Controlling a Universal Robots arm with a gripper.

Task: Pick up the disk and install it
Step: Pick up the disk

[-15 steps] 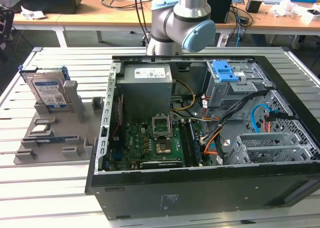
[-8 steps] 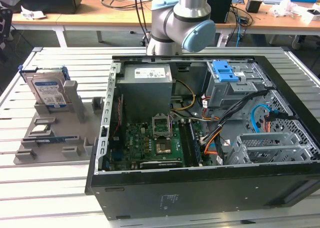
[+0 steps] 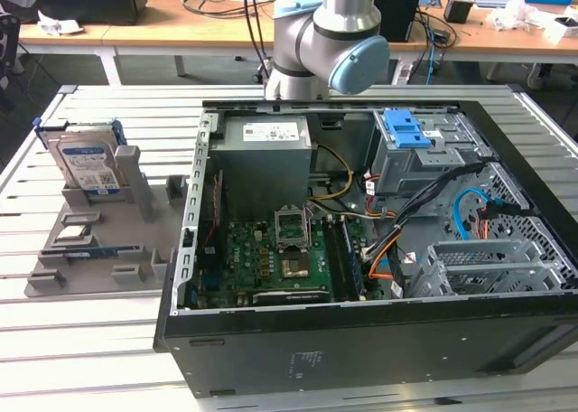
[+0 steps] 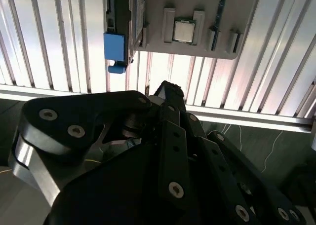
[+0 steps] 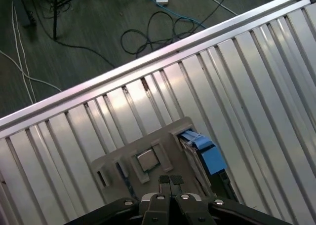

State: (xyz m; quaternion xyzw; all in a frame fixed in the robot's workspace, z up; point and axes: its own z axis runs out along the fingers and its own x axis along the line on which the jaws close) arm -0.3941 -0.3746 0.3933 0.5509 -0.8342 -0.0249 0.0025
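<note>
**Gripper poised over the parts holder; disk not yet grasped.**

The disk stands on edge in the grey holder on the slatted table, at the exterior view's left and well apart from the open computer case. In the first wrist view the fingertips rest together with nothing between them, hanging above the holder nearer the square chip than the disk's blue bracket. Likely hazards: a descent with the fingers together would strike the disk's upper edge or the chip instead of straddling the disk, and an off-centre grip on the plastic bracket could tilt or jam the disk in its slot.
</note>
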